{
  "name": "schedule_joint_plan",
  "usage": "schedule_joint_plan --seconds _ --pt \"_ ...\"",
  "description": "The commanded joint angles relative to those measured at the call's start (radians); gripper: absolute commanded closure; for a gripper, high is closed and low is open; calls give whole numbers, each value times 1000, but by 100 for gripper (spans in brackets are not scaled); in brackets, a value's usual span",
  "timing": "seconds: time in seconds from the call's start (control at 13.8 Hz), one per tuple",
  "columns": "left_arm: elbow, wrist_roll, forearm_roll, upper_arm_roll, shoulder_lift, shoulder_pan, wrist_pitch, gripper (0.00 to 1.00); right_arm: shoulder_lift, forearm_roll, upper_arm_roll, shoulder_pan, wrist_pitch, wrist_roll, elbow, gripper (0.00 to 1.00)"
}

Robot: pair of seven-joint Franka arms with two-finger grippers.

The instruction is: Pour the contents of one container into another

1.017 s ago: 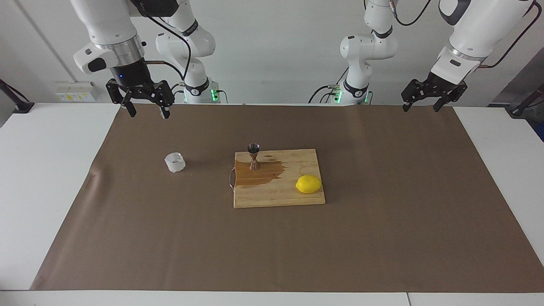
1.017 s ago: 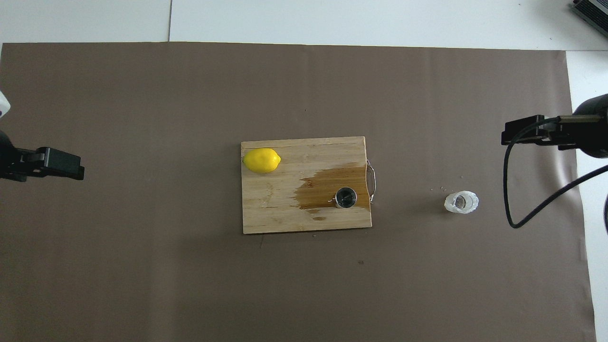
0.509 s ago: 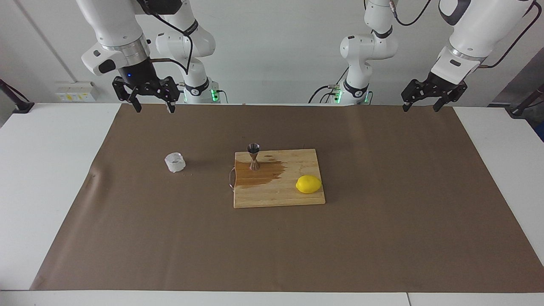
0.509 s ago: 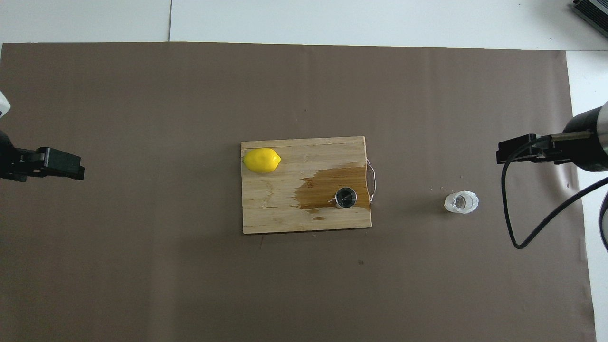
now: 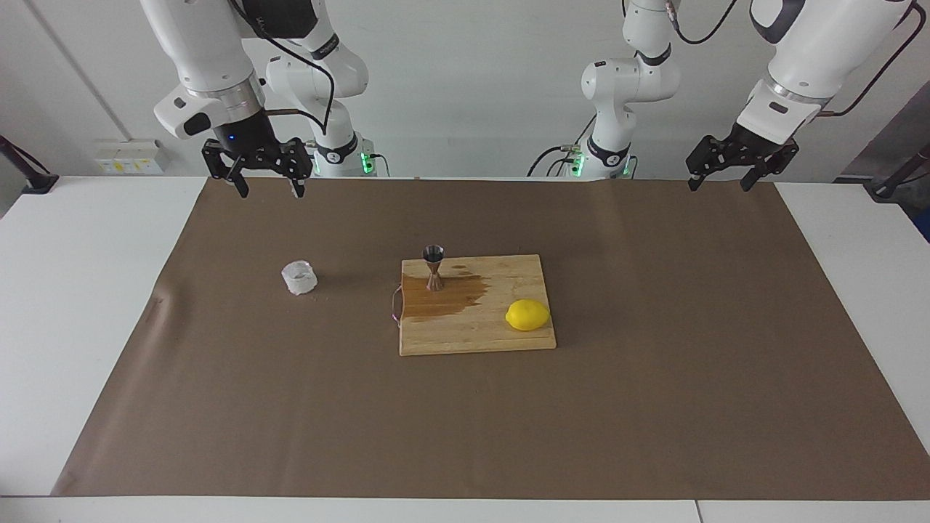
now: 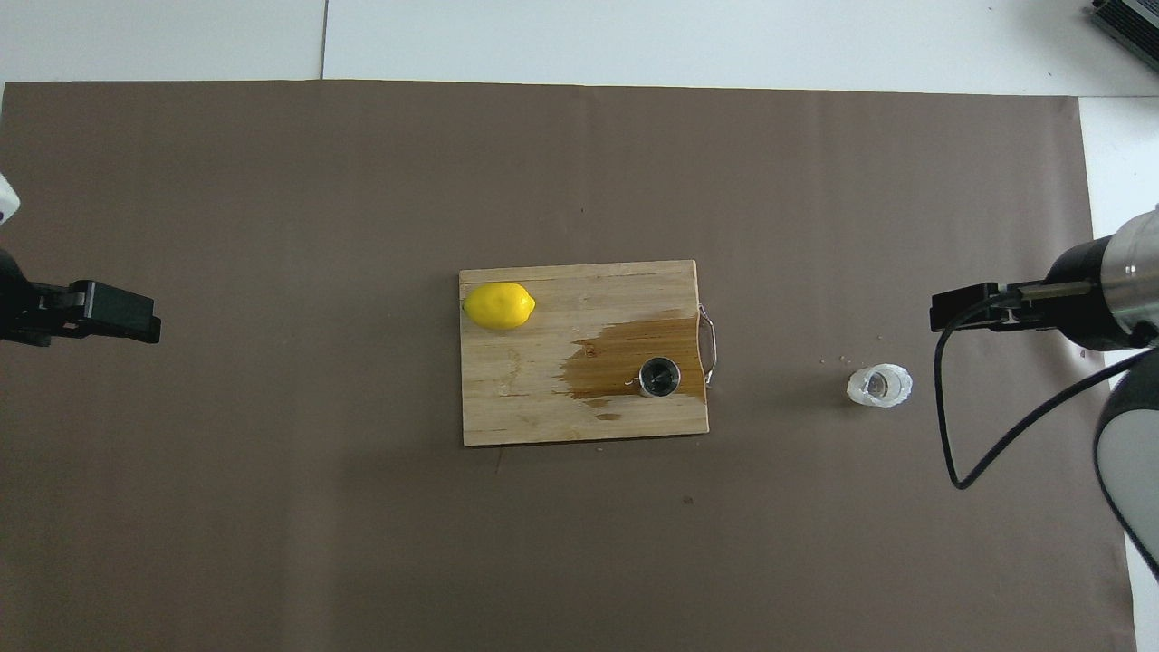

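Two grippers, both up in the air w/ fingers apart, nothing held. Right gripper (image 5: 266, 180) hangs over the mat, about midway between its front and back edges, toward the right arm's end of the table; overhead view shows only part of it (image 6: 973, 308). Left gripper (image 5: 723, 173) waits over the middle of the mat's end toward the left arm; overhead shows its tip (image 6: 113, 312).

Tumbler (image 5: 299, 277) stands upright on the mat, toward the right arm's end, well apart from the board (image 5: 501, 338); seen from above (image 6: 879, 386) w/ a few small specks on the mat near it. Jigger (image 5: 434, 267) stands upright on the board, at the corner nearest the robots on the handle (image 5: 395, 305) end, in a dark wet patch (image 5: 450, 298) that spreads over that part of the board. From above its round mouth (image 6: 659, 377) shows; can't tell if there's liquid inside.

Lemon (image 5: 527, 314) lies on the board's end toward the left arm, farther from the robots than the jigger, clear of the wet patch.
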Motion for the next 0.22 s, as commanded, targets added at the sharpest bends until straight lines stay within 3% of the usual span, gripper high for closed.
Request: schedule_joint_plan --seconds 0.0,0.15 --pt "-22 3 15 6 -22 -7 -5 0 -32 -15 2 -11 47 -24 -55 0" --pt "-22 3 15 6 -22 -7 -5 0 -32 -15 2 -6 46 -24 -54 0"
